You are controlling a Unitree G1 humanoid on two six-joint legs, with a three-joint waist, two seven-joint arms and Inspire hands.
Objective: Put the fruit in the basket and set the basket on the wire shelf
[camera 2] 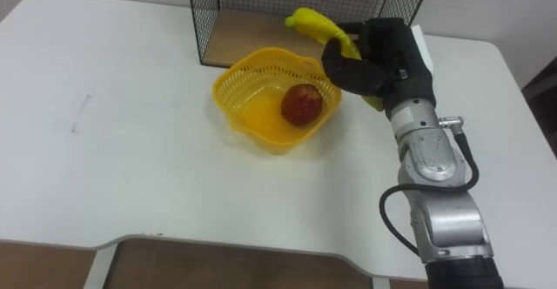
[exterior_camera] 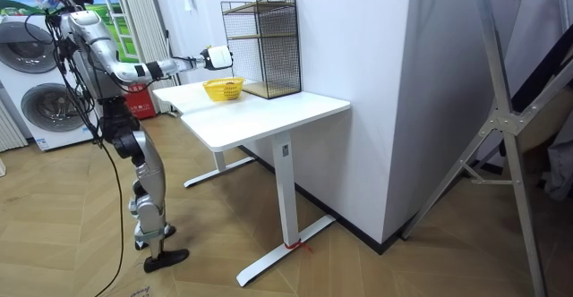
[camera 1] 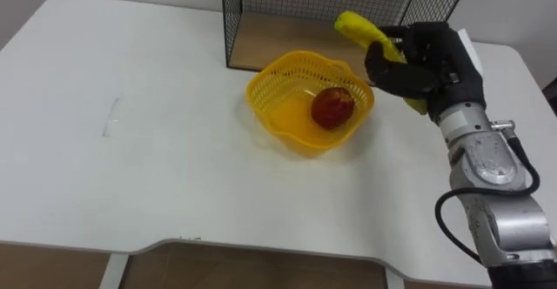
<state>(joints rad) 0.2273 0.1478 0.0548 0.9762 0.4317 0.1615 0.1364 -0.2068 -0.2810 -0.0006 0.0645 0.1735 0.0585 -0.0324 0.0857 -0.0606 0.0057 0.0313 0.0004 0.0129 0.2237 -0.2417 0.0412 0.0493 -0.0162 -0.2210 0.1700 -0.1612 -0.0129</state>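
Right hand [camera 1: 413, 67] fingers curled round banana [camera 1: 357, 26], at 2 o'clock of yellow basket [camera 1: 261, 97] containing red apple [camera 1: 332, 106].

I count two fruits, one banana [camera 1: 357, 26] and one red apple [camera 1: 332, 106], plus one basket [camera 1: 263, 87], one shelf [camera 1: 270, 41] and one table [camera 1: 130, 150].

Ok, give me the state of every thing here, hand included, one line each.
yellow basket: upright on the white table, holding the red apple.
red apple: lying inside the basket.
banana: held in the air by the basket's far rim.
right hand: shut on the banana.
wire shelf: standing on the table behind the basket.
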